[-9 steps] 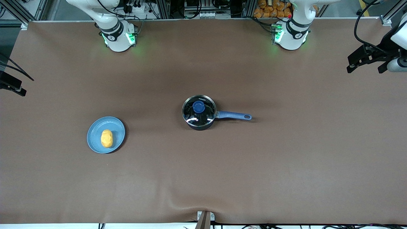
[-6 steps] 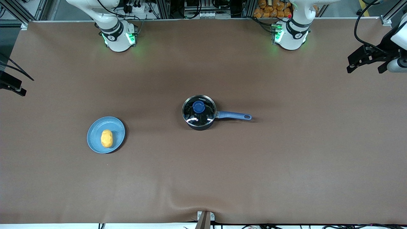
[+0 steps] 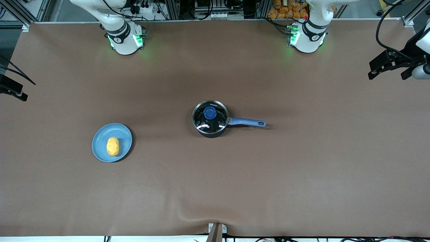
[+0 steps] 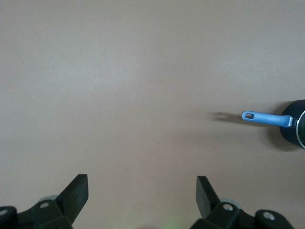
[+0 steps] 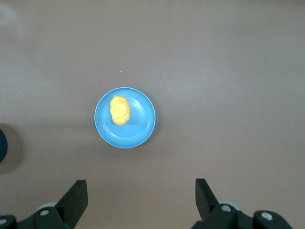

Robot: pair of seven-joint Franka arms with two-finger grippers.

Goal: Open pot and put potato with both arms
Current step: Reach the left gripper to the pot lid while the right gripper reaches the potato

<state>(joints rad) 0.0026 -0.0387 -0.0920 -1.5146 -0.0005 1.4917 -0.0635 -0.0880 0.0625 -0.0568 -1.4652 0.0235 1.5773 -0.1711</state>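
Note:
The black pot stands mid-table with its clear glass lid on, blue knob up. Its blue handle points toward the left arm's end. The yellow potato lies on a light-blue plate toward the right arm's end. My left gripper hangs open and empty over the left arm's end of the table; its wrist view shows the pot handle beyond its open fingers. My right gripper is open and empty over the right arm's end of the table, well to the side of the plate and potato.
The brown table cover is bare around the pot and plate. A small bracket sits at the table edge nearest the front camera. The arm bases stand at the edge farthest from that camera.
The left gripper has shifted slightly over its end of the table. The pot, lid, plate and potato have not moved.

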